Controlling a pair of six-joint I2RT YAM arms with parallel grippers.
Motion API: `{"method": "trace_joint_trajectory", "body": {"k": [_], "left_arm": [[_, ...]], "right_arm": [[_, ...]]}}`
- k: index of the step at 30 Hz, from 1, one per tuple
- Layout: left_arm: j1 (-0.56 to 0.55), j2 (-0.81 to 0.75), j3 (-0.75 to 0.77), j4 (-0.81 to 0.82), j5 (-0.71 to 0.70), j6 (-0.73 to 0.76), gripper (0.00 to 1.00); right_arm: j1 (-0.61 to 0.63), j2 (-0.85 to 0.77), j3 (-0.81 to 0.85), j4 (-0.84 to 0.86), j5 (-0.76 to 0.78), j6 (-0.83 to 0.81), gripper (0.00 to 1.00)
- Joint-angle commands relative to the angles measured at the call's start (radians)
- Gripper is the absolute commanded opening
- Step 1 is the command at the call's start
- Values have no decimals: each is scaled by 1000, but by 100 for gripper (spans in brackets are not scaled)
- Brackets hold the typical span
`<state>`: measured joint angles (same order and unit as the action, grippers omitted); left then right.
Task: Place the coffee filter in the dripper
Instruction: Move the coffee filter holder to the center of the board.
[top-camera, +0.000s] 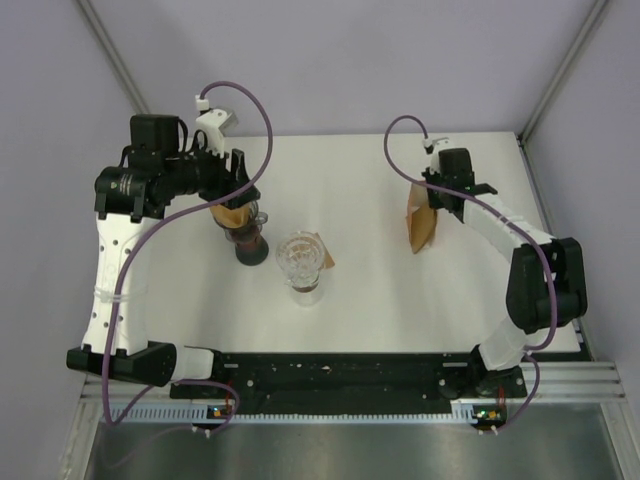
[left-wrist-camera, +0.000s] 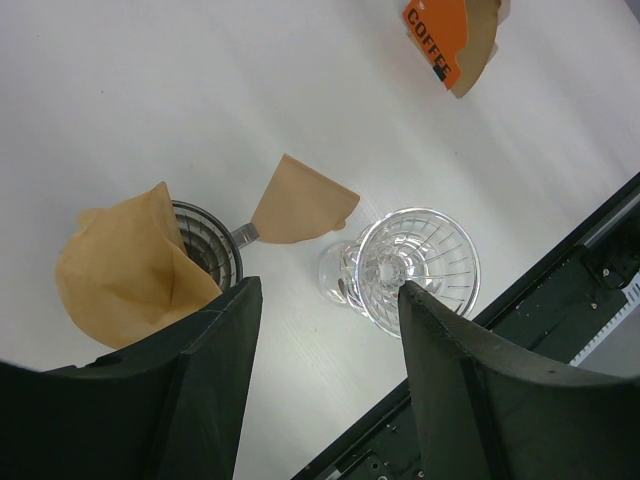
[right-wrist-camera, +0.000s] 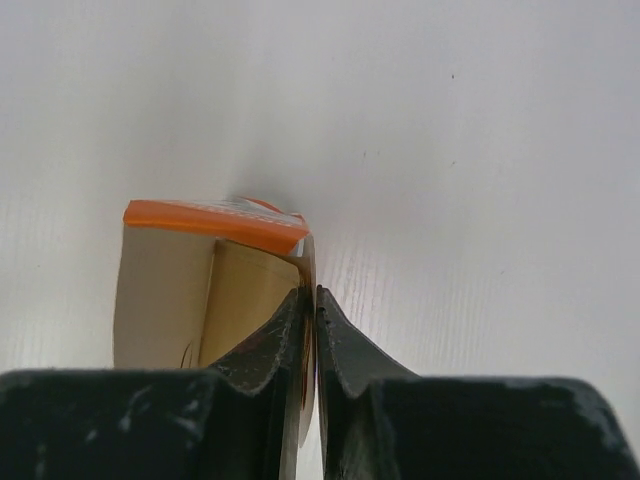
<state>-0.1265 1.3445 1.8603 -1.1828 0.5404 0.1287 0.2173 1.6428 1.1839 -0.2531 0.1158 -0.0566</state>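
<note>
White tabletop (top-camera: 380, 190) between pale walls (top-camera: 350, 60); left tool (left-wrist-camera: 328, 290) spread apart, right tool (right-wrist-camera: 310, 292) pinches filter packet (right-wrist-camera: 165, 290).

The left arm (top-camera: 118, 270) rises from its base, bends at the elbow and reaches right across the table, wrist level. The left gripper (left-wrist-camera: 330, 375) slants down and to the right, its two fingers (left-wrist-camera: 215, 390) well apart. The right arm (top-camera: 535, 285) folds back and stretches left and forward. The right gripper (right-wrist-camera: 312, 335) slants down and to the left, jaws pinched together on a pack (right-wrist-camera: 165, 300) wall.
</note>
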Motion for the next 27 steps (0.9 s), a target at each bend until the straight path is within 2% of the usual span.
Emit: {"method": "trace_joint_trajectory", "body": {"k": [1,8,14,18,20,21,23,24,25,27], "left_arm": [[5,-25,-1,14,7,20,63],[5,-25,0,9,12,23,63],[5,-21,0,9,21,22,63],[5,-24,2,11,20,22,64],[5,-24,7,11,18,22,64],[5,-22,8,11,16,20,63],[5,-21,10,12,16,15,64],[5,-21,13,12,16,12,64],[5,-19,16,12,21,11,64],[5,-18,20,12,26,6,64]], "right_arm": [[5,-40,3,29,1,1,14],[5,-75,46,-31,21,1,33],[7,-112,128,-98,12,-15,41],[57,-135,184,-149,157,-20,49],[125,-144,201,-169,214,-22,59],[151,-147,206,-172,197,-12,61],[178,-149,210,-170,55,35,72],[185,-137,212,-161,-50,79,80],[195,-117,215,-157,-141,98,99],[230,-60,238,-150,-261,109,99]]}}
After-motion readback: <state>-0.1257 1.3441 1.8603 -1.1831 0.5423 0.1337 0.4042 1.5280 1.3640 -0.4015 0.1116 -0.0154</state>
